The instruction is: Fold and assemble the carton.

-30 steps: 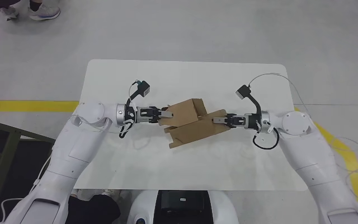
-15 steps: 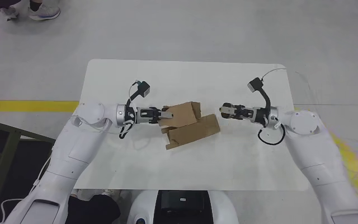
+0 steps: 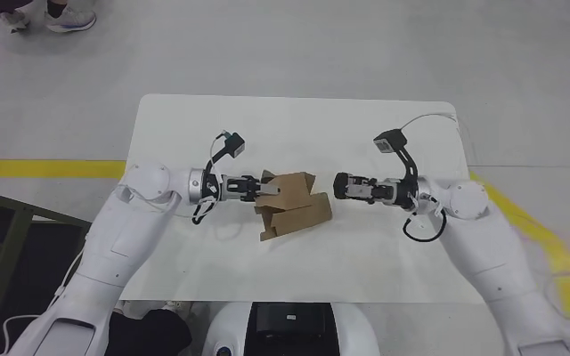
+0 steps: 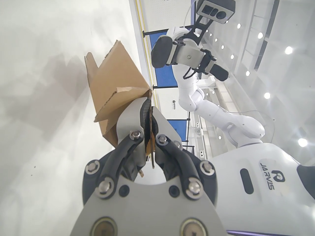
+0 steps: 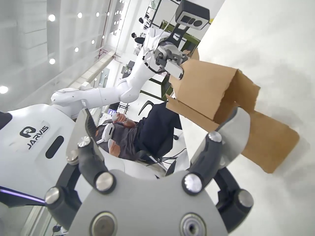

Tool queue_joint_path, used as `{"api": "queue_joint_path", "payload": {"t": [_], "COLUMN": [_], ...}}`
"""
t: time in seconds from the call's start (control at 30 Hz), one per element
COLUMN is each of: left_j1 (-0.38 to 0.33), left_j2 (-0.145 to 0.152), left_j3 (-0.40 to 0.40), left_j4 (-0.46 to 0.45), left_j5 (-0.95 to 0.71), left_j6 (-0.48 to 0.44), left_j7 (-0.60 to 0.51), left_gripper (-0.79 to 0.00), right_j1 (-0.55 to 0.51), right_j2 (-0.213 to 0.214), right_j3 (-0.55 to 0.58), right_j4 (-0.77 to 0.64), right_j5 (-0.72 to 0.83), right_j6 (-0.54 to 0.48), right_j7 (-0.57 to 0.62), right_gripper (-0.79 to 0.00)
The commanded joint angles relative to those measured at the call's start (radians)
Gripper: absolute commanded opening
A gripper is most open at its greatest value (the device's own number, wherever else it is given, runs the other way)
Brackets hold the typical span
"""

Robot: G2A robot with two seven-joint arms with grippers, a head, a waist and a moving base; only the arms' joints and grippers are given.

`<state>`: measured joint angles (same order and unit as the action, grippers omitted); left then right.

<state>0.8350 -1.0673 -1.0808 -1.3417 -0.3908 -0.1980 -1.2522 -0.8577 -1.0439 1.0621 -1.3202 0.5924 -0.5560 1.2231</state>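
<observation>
A brown cardboard carton (image 3: 294, 203), partly folded with loose flaps, is held above the middle of the white table (image 3: 178, 125). My left gripper (image 3: 264, 186) is shut on the carton's edge on its left side; in the left wrist view the fingers (image 4: 134, 114) pinch a cardboard wall of the carton (image 4: 115, 89). My right gripper (image 3: 339, 185) stands open just off the carton's right end, touching nothing. In the right wrist view its open gripper (image 5: 160, 121) faces the carton (image 5: 206, 87), with one finger (image 5: 236, 121) near a flap. The left gripper (image 5: 173, 66) holds the left edge.
The table has bare room on all sides of the carton. A yellow floor line (image 3: 53, 167) runs past the table's left side. Cables (image 3: 436, 120) hang by the right arm near the table's far right corner.
My right gripper came off the carton's right flap, drew back to the right, then returned close to the carton, open. The carton became more compact and shifted left. The left gripper kept its hold.
</observation>
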Motion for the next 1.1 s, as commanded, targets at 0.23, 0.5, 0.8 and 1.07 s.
{"api": "queue_joint_path", "payload": {"t": [0.23, 0.5, 0.8, 1.07], "left_j1": [0.000, 0.002, 0.006, 0.011], "left_j2": [-0.001, -0.001, 0.003, 0.005], "left_j3": [0.012, 0.013, 0.003, -0.002], "left_j4": [-0.017, -0.030, -0.034, -0.044], "left_j5": [-0.016, -0.021, -0.025, -0.026], "left_j6": [-0.016, -0.026, -0.027, -0.029], "left_j7": [-0.030, -0.039, -0.036, -0.039], "left_gripper": [-0.785, -0.785, -0.785, -0.785], "right_j1": [0.094, 0.112, 0.113, 0.105], "right_j2": [-0.051, -0.070, -0.085, -0.090], "right_j3": [-0.123, -0.163, -0.186, -0.190], "right_j4": [0.139, 0.177, 0.191, 0.193], "right_j5": [0.060, 0.086, 0.133, 0.153], "right_j6": [-0.025, -0.008, 0.010, 0.032], "right_j7": [0.016, 0.033, 0.051, 0.073], "right_gripper": [0.000, 0.000, 0.000, 0.000]}}
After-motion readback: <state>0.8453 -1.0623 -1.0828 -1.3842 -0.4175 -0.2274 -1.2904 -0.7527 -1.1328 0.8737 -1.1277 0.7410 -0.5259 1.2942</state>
